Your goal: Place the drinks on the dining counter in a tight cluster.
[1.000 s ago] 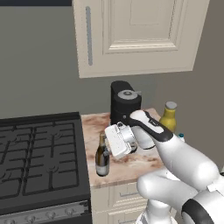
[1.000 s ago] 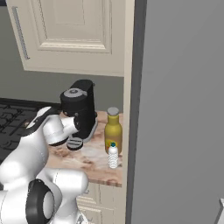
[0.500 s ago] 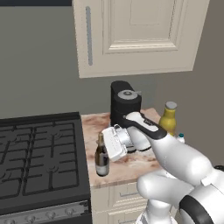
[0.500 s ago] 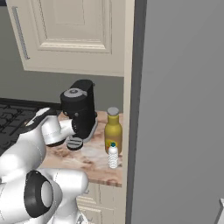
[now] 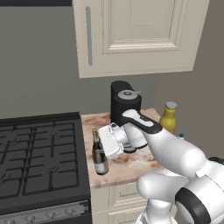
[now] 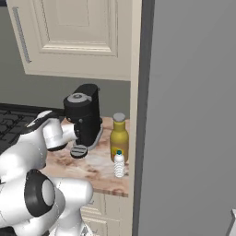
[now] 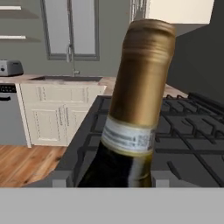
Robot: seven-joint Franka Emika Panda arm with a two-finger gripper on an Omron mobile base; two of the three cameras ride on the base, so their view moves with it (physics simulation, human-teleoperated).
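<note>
Fingers (image 5: 101,151) sit either side of the wine bottle (image 5: 99,154), whether they're clamped, can't tell. It leans toward the stove on the small worktop (image 5: 127,164) beside the stove (image 5: 39,162). Yellow bottle (image 6: 119,140) and water bottle (image 6: 119,164) wait near the coffee machine (image 6: 84,115).

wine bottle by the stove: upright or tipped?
Tipped. The wine bottle leans on the edge of its base on the marble counter next to the stove, neck tilted toward the stove, with the hand around its upper part.
</note>
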